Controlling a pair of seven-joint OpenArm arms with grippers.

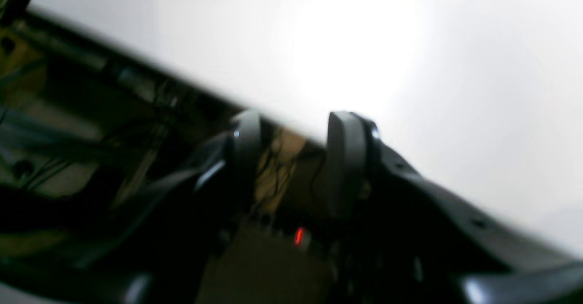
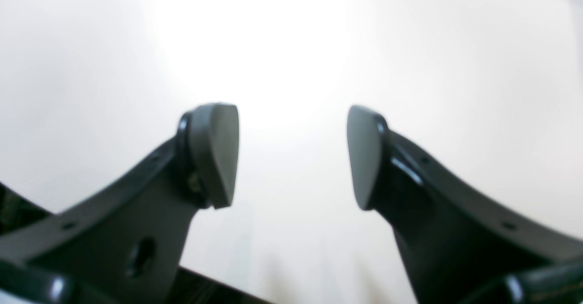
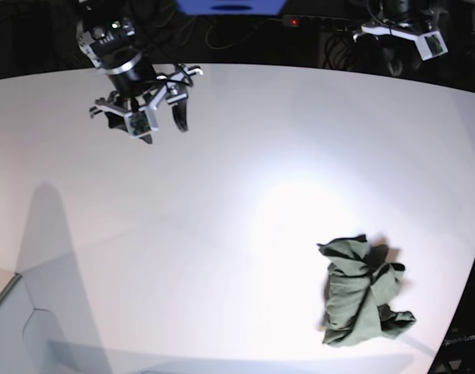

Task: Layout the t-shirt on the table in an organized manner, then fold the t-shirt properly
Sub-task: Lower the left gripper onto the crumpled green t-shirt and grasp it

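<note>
**Shirt crumpled on the surface, both hands well away from it**

Start with the biggest thing out there: the white surface (image 3: pixel 237 179), a broad pale sweep with a bright glare near its middle and a curved far edge against a dark background. Nothing lies on it near either hand.

Next down in size, the t-shirt (image 3: pixel 363 292). It sits in a rumpled olive-green heap, bunched and folded over on itself, well apart from both hands and nearest the edge of the surface on the left hand's side of the base view.

Now the right hand (image 2: pixel 292 156). It hangs above the surface, and its wrist view shows two dark fingers (image 2: pixel 214 154) spread wide with only bare white surface between them. It is empty; no cloth touches either pad.

The left hand (image 1: pixel 291 158) is up at the far edge of the surface. Its wrist view is blurred, yet the two fingers stand parted at a middling gap, with nothing caught between them. Past them lies the rim of the surface and dark clutter with a small red light (image 1: pixel 299 235).
</note>
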